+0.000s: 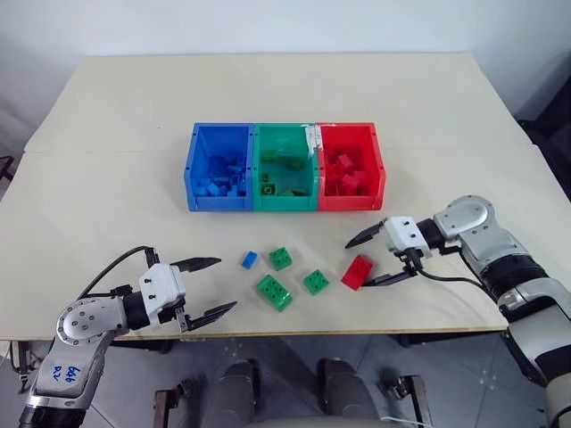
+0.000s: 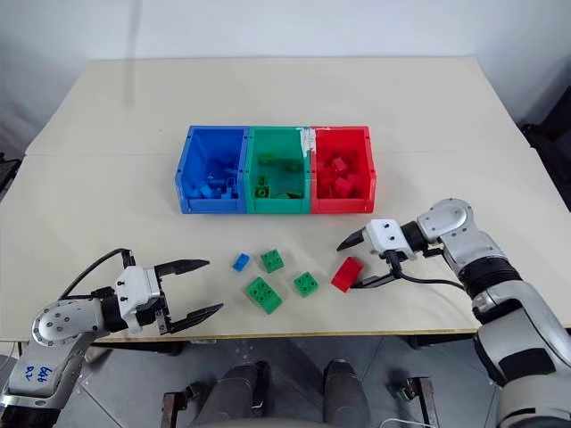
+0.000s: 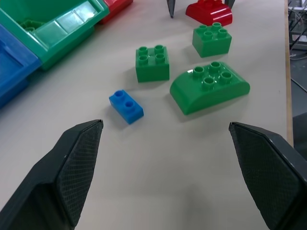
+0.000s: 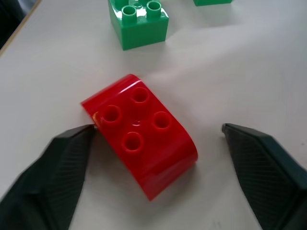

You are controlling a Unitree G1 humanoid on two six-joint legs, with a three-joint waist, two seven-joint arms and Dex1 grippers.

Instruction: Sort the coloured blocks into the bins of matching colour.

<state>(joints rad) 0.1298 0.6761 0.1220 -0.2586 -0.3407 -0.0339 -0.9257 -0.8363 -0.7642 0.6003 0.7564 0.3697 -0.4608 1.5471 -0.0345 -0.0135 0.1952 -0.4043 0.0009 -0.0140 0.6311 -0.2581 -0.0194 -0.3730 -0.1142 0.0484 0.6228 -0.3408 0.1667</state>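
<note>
Five blocks lie near the table's front edge: a tiny blue block, two square green blocks, a longer green block and a red block. My right gripper is open and straddles the red block, one finger on each side; one fingertip is at the block's corner. My left gripper is open and empty, left of the blue block. Behind the blocks stand the joined blue bin, green bin and red bin.
Each bin holds several blocks of its own colour. A white tag sits on the green bin's rim. The table's front edge runs just below the loose blocks. Bare tabletop stretches behind and beside the bins.
</note>
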